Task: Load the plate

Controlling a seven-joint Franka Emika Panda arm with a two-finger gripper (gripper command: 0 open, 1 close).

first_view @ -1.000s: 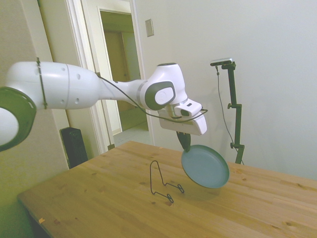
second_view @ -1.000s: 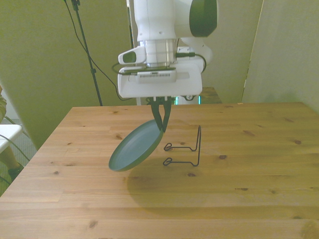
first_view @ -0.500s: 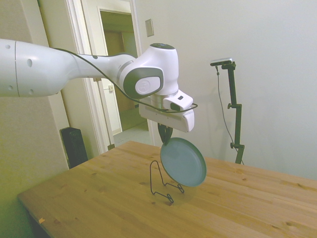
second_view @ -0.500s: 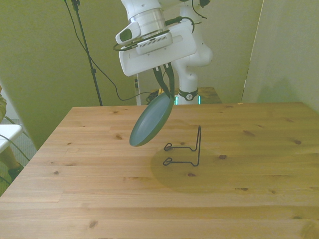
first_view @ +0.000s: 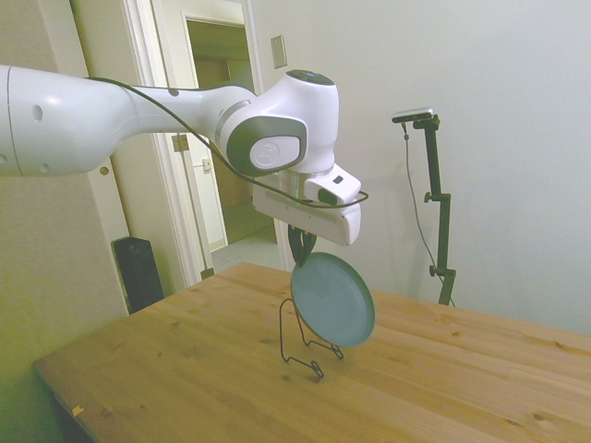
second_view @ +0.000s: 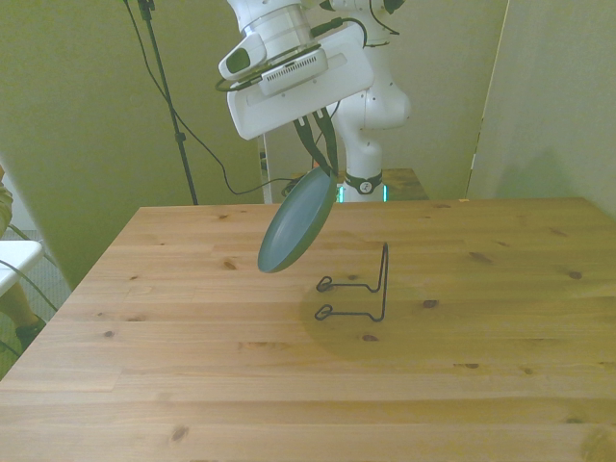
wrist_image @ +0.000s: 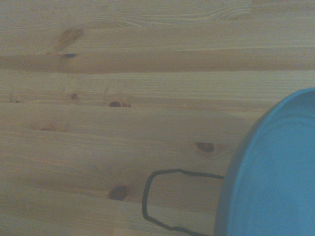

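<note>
- The gripper hangs in the air above the table, its dark fingers pinched together on the upper rim of the plate, with no gap to be seen between them beyond the rim's thickness.
- The plate hangs straight below the fingers, held only by that upper edge and clear of the table; it is steeply tilted, closer to upright than flat, and in the front view its lower edge swings out toward the front view's left.
- In the side view the plate's teal face shows almost full on; the wrist view shows its rim and part of its inside from close by.
- Below the gripper and a little toward the front view's right, the wire stand sits on the wood, its tall upright loop on the side away from the plate and its two low prongs pointing toward the plate.
- The plate's lower edge is above the prong ends and apart from them in the front view; in the side view it overlaps the stand's wire, so touching cannot be told from there.
- The table of pale knotty planks spreads under the gripper on all sides.
- Past the gripper in the side view, a doorway opens in the wall.
</note>
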